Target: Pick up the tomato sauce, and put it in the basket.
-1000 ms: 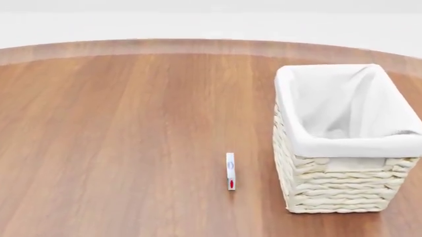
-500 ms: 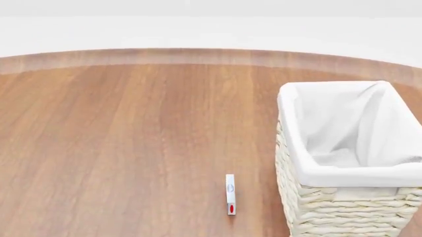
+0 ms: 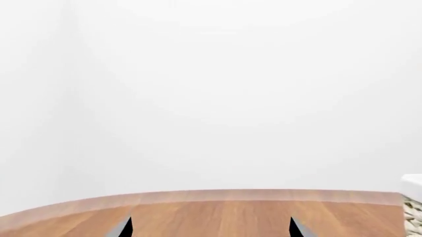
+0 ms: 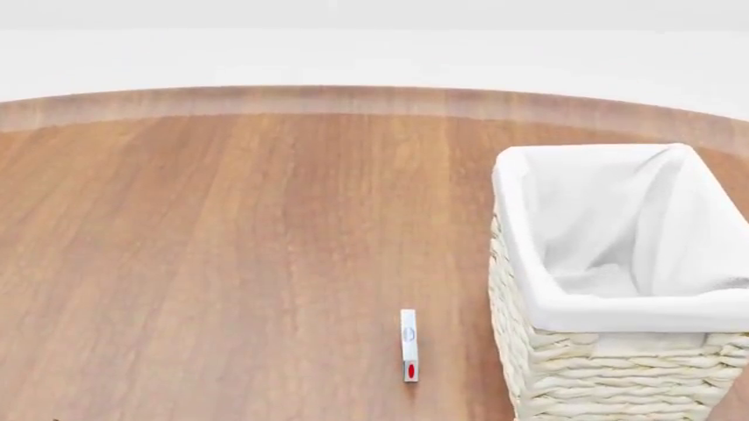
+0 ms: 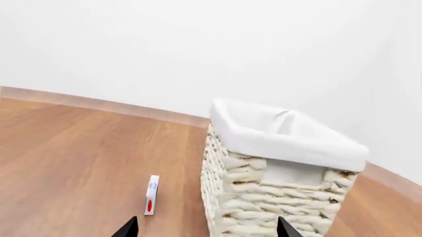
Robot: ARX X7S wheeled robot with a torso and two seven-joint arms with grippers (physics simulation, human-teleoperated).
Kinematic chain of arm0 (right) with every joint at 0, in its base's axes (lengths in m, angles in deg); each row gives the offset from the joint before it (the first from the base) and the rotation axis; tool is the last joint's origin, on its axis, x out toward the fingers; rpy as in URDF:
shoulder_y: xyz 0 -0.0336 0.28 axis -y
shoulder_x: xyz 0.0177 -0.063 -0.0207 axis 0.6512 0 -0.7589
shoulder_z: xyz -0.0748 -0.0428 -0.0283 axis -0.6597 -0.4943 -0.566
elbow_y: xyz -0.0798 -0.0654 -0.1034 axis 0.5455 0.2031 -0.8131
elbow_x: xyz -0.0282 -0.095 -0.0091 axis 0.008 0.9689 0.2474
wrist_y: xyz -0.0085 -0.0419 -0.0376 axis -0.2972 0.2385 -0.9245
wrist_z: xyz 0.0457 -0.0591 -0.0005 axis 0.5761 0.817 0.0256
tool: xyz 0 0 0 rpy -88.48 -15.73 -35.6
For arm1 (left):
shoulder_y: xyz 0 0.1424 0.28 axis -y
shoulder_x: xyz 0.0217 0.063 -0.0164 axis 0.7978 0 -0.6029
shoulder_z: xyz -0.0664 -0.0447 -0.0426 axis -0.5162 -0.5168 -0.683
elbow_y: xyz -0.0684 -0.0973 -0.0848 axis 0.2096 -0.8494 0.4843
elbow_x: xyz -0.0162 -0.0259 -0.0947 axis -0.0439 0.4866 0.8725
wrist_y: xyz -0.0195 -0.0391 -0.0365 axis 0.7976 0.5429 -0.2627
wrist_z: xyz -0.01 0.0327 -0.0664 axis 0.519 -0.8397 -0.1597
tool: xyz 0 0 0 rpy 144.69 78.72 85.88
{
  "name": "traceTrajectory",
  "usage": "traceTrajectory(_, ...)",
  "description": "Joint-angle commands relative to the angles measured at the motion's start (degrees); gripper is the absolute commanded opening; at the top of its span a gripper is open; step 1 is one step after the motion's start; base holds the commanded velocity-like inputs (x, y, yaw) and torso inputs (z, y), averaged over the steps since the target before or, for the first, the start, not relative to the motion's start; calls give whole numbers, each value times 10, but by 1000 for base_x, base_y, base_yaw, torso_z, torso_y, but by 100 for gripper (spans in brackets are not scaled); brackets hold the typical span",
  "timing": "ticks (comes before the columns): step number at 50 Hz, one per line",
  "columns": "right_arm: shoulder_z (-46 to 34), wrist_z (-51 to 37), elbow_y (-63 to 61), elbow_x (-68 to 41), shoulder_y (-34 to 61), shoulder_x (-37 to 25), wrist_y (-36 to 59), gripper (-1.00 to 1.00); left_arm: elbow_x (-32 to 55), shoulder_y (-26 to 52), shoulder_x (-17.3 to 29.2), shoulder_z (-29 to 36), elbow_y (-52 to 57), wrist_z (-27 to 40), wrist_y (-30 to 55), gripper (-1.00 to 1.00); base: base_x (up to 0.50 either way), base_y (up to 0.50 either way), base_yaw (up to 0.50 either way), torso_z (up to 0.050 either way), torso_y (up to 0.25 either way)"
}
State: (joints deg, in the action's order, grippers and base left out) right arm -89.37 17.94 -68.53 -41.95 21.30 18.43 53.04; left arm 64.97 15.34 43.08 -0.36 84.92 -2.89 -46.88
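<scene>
Nothing has shifted since half a second ago; the head view is unchanged. White walls surround a round wooden table (image 4: pixel 234 263). Basket (image 4: pixel 609 289) stands upright at its right side. Small white flat item (image 4: pixel 409 345) lies just left of it. Tomato sauce not visible. Both grippers (image 3: pixel 209 228) (image 5: pixel 205 228) spread apart, empty.

Bare simulated room: round wooden table (image 4: pixel 210 263), blank white walls (image 3: pixel 231 89).
</scene>
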Motion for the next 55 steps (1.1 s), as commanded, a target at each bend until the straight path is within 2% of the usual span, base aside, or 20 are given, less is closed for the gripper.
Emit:
traceTrajectory(1, -10, -20, 1, 12, -44, -6, -21, 100, 5, 1, 4, 0, 0, 5, 2, 100, 0, 0, 0, 0, 0)
traceTrajectory(23, -32, -55, -19, 80, -83, -11, -18, 100, 6, 0, 12, 5, 3, 14, 1, 100, 0, 0, 0, 0, 0)
traceTrajectory(38, -28, -61, -22, 65, -70, -8, 6, 100, 7, 1, 16, 9, 3, 19, 1, 100, 0, 0, 0, 0, 0)
traceTrajectory(41, -39, -93, -4, 90, -120, -27, -63, 100, 10, -1, 18, 7, 5, 20, -1, 100, 0, 0, 0, 0, 0)
traceTrajectory(47, -40, -125, 12, 86, -158, -53, -125, 100, 5, -7, 17, 12, 6, 25, -9, 100, 0, 0, 0, 0, 0)
traceTrajectory(55, -53, -151, 75, 88, -142, -57, -158, 100, 12, -4, 20, 7, 5, 29, -7, 100, 0, 0, 0, 0, 0)
